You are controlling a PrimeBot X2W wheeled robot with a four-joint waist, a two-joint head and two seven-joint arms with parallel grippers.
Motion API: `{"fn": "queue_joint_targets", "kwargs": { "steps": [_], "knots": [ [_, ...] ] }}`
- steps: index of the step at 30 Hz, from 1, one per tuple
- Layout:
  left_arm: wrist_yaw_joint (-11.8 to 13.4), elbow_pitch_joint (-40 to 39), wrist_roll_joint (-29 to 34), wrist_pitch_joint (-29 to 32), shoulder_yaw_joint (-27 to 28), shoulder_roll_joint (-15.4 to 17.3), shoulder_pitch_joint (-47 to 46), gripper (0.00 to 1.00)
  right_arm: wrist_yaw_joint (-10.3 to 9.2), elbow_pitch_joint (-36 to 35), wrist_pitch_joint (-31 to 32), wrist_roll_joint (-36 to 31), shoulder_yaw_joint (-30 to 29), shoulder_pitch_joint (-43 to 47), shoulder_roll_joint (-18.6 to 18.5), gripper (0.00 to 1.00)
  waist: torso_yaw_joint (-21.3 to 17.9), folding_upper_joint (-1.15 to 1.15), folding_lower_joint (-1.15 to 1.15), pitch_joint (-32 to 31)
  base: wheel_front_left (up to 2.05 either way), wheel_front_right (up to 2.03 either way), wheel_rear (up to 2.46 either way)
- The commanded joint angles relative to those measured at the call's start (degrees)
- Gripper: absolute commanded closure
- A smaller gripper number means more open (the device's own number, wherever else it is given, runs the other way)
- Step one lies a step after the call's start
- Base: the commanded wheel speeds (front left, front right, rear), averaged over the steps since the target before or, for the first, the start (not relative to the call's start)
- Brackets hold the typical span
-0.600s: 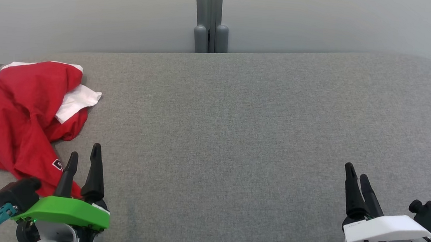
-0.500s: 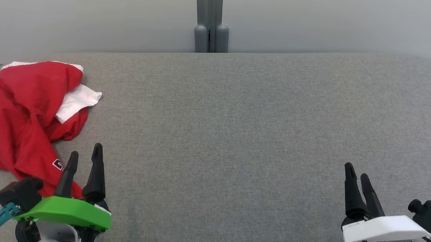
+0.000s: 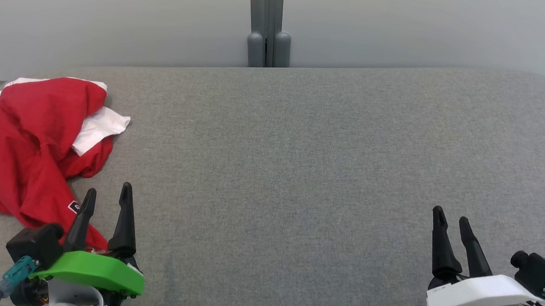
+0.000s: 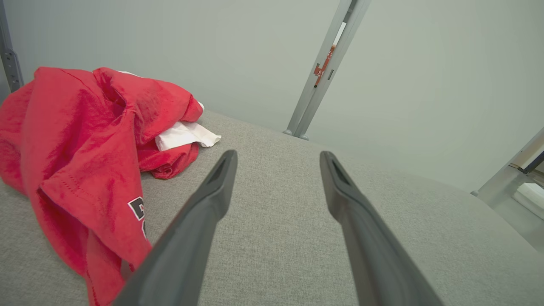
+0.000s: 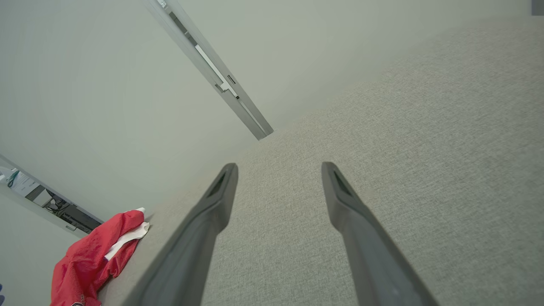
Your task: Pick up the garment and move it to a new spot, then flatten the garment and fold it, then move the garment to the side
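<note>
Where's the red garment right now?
In the head view the red garment lies crumpled at the far left of the grey fabric surface, just ahead and left of the open left gripper.

Pretty sure it's a lab test booth: plain pale partition panels (image 3: 116,16) joined by a grey metal post (image 3: 266,14), right behind the grey fabric-covered bench (image 3: 302,150).

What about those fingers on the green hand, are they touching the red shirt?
Cannot tell. In the head and left wrist views one finger of the left gripper overlaps the red garment, but neither shows a gap or contact plainly.
</note>
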Motion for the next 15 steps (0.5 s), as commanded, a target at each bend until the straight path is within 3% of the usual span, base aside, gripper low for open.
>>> {"fn": "queue_joint_targets", "kwargs": {
  "steps": [1, 15],
  "knots": [
    [0.4, -0.5, 1.6, -0.6, -0.2, 0.7, 0.1, 0.00, 0.17, -0.8, -0.7, -1.8, 0.1, 0.2, -0.3, 0.00, 0.0, 0.00, 0.00, 0.0, 0.00, 0.00, 0.00],
    [1.0, -0.1, 8.9, -2.5, -1.2, 1.1, 0.0, 0.00, 0.17, -0.8, -2.6, -9.6, 0.5, 0.6, -0.4, 0.00, 0.3, 0.00, 0.00, 0.0, 0.00, 0.00, 0.00]
  ]
}}
